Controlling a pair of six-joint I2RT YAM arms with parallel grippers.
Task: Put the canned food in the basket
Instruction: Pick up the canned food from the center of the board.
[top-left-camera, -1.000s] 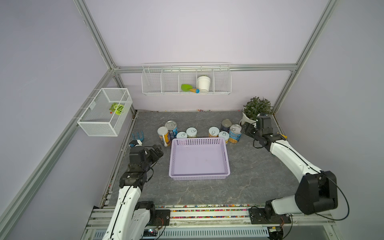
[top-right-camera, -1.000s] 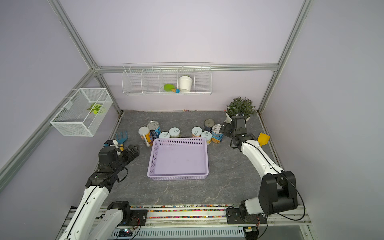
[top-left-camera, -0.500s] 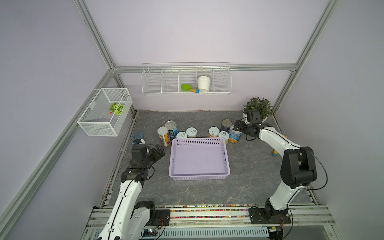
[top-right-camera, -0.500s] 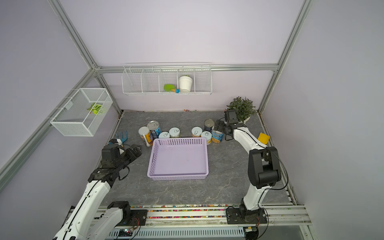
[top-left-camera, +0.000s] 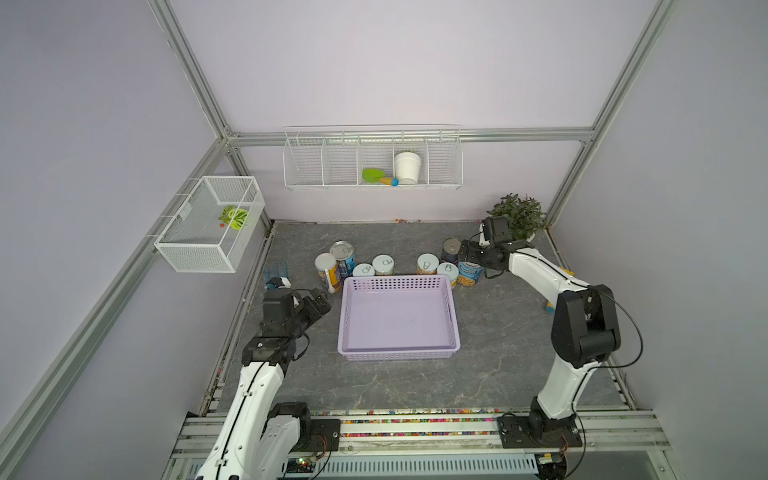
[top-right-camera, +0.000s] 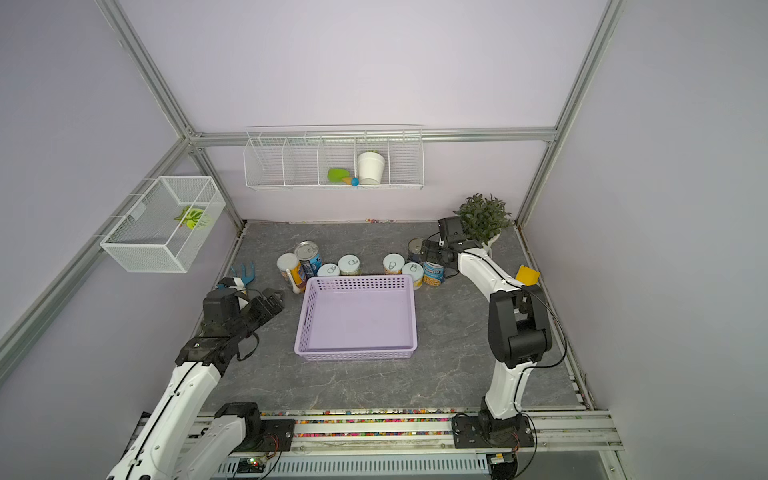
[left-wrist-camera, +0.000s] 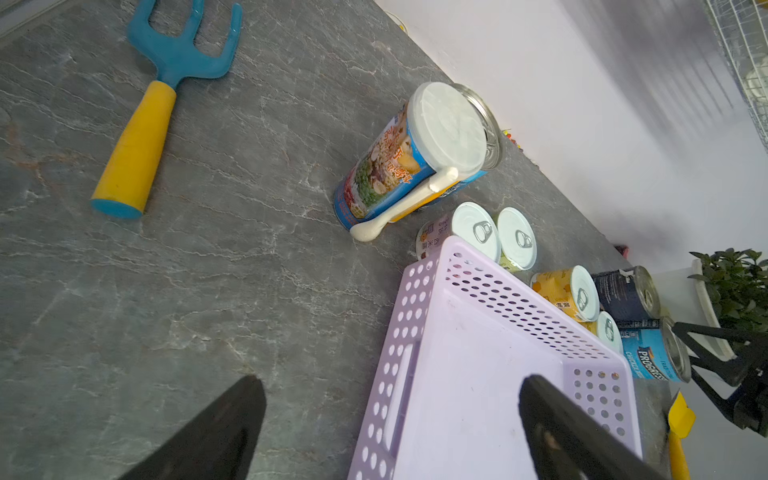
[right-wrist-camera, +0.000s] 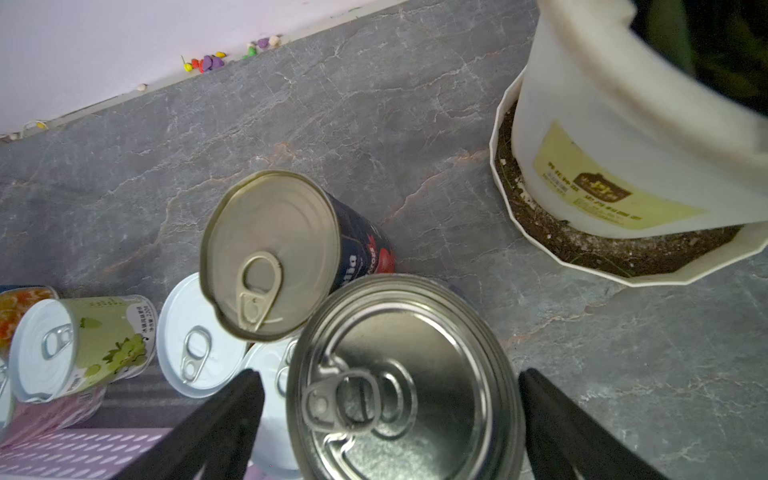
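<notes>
The black fingers (right-wrist-camera: 216, 424) of the right gripper (right-wrist-camera: 388, 378) are spread wide and are positioned on either side of the lid of a silver-topped cylindrical tin with a blue label (right-wrist-camera: 399, 386). A gap is visible between one finger and the tin's rim; contact at the other finger cannot be determined. This tin is standing upright on the grey marble-patterned tabletop (top-left-camera: 498, 332), just beside the far right corner of the shallow rectangular lilac plastic basket with perforated sides (top-left-camera: 341, 320). A dark-labelled tin with a dull gold pull-tab lid (right-wrist-camera: 270, 253) is located directly behind it, and a short white-topped tin (right-wrist-camera: 199, 336) is seen next to that one. A white plastic plant pot on a saucer (right-wrist-camera: 623, 166) is placed near the gripper, on the side away from the basket.

The fingers (left-wrist-camera: 216, 428) of the left gripper (left-wrist-camera: 390, 380) are likewise spread wide, and nothing is gripped between them. This gripper is positioned above the tabletop, just beside the basket's left wall and near its far corner. A tall tin with a white plastic cap and a cream spoon on its side (left-wrist-camera: 415, 158) is located ahead of it. A blue garden fork with a yellow handle (left-wrist-camera: 145, 124) is laid flat on the tabletop, well apart from the basket.

All eight tins are arranged upright in a loose row along the basket's far wall, on the tabletop and outside the basket.
</notes>
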